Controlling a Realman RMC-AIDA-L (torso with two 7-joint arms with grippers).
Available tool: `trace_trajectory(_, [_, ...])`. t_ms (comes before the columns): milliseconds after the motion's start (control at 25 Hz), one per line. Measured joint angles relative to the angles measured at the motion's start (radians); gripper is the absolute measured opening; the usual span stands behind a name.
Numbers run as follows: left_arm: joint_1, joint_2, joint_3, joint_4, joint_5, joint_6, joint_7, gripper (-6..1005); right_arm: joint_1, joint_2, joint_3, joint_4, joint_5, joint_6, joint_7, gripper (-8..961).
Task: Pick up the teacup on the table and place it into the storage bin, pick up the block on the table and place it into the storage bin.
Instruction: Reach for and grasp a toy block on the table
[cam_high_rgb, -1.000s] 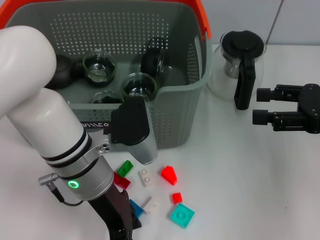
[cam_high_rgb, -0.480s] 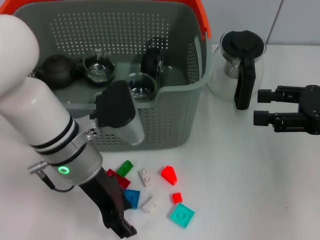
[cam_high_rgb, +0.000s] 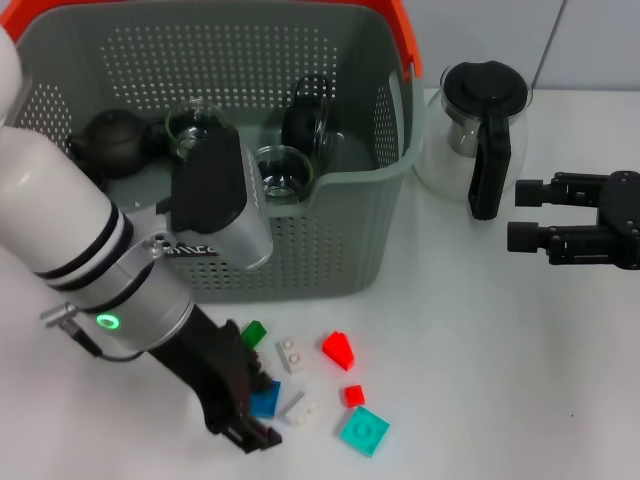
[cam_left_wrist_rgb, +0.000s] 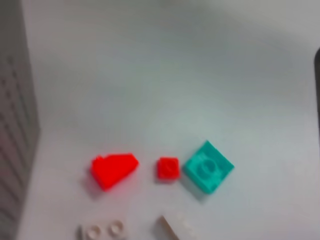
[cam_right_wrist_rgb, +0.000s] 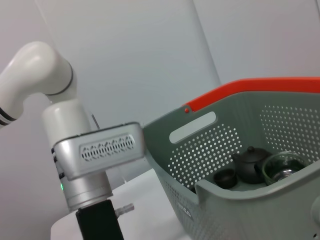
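Note:
The grey perforated storage bin with an orange handle stands at the back left and also shows in the right wrist view. Glass teacups stand inside it beside a black teapot. Several small blocks lie on the table in front of the bin: green, white, red wedge, small red, teal and blue. My left gripper is low over the table, right against the blue block. My right gripper hovers open at the far right.
A glass pot with a black lid and handle stands right of the bin, just behind my right gripper. My bulky white left arm leans across the bin's front wall. Bare white table stretches right of the blocks.
My left arm has swung leftward and its wrist has risen along the bin's front. The gripper shifted to the blue block, covering the dark red block. The right arm has not moved.

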Motion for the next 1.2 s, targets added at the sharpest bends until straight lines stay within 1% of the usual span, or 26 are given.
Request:
trace_trajectory(120, [0.004,-0.001,0.014,-0.014,-0.001,-0.054,0.04,627,0.0,0.0,0.0,0.0,0.0,0.001,0.001,821])
trace_trajectory(240, [0.004,-0.003,0.041,-0.041,-0.001,-0.105,0.069,626,0.0,0.0,0.0,0.0,0.0,0.001,0.004,821])
trace_trajectory(280, [0.004,-0.003,0.063,-0.049,-0.006,-0.129,0.086,626,0.0,0.0,0.0,0.0,0.0,0.001,0.006,821])
trace_trajectory(520, [0.0,-0.002,0.107,-0.06,-0.002,-0.161,0.099,626,-0.002,-0.001,0.0,0.0,0.0,0.003,0.016,822])
trace_trajectory(760, [-0.001,-0.001,0.142,-0.076,0.026,-0.22,0.109,627,-0.005,-0.003,0.001,0.0,0.0,0.008,0.016,822])
trace_trajectory(1200, [-0.006,-0.001,0.166,-0.093,0.072,-0.257,0.106,627,-0.005,-0.008,0.002,0.001,0.0,0.018,0.016,821])
